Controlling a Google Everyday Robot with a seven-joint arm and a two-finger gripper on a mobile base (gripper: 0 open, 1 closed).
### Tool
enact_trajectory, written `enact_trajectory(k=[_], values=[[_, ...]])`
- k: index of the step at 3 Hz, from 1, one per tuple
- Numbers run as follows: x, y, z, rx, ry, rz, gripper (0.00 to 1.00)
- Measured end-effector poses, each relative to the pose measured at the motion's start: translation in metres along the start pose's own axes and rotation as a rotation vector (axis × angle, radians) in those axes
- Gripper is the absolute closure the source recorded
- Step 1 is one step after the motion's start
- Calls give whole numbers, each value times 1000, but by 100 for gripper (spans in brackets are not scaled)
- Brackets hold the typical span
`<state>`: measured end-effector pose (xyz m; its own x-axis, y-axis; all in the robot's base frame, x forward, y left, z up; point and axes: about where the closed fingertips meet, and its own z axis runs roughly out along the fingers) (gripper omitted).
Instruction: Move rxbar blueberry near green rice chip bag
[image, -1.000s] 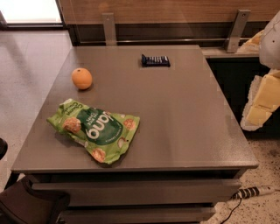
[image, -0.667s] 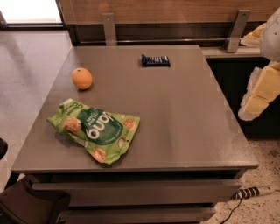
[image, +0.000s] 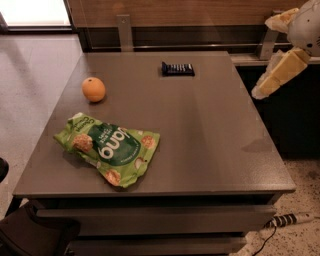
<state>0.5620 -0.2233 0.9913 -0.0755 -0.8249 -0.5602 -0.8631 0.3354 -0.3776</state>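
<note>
The pincer (image: 276, 76) at upper right, open or closed I cannot tell, could shove the flat rxbar blueberry (image: 177, 68) off the worktop's (image: 215, 145) top edge.

green rice chip bag (image: 107, 147): white lettering upside down, unreadable. rxbar blueberry (image: 178, 68) print: illegible. gripper (image: 265, 85) off bench (image: 215, 130) far-right corner.

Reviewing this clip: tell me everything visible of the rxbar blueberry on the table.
The rxbar blueberry is a small flat rectangular bar in a dark navy wrapper with faint pale print. It lies flat near the far edge of the grey table, its long side parallel to that edge, touching only the tabletop. The green rice chip bag lies well apart, near left. The tool hangs beyond the table's right edge.
</note>
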Motion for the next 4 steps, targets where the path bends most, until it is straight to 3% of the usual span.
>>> enact_trajectory(k=[1,2,3,4], values=[[-19,-57,37,60,-223,21,0],[-32,-104,78,74,-374,68,0],[-33,-130,82,72,-317,123,0],[-33,-130,82,72,-317,123,0]])
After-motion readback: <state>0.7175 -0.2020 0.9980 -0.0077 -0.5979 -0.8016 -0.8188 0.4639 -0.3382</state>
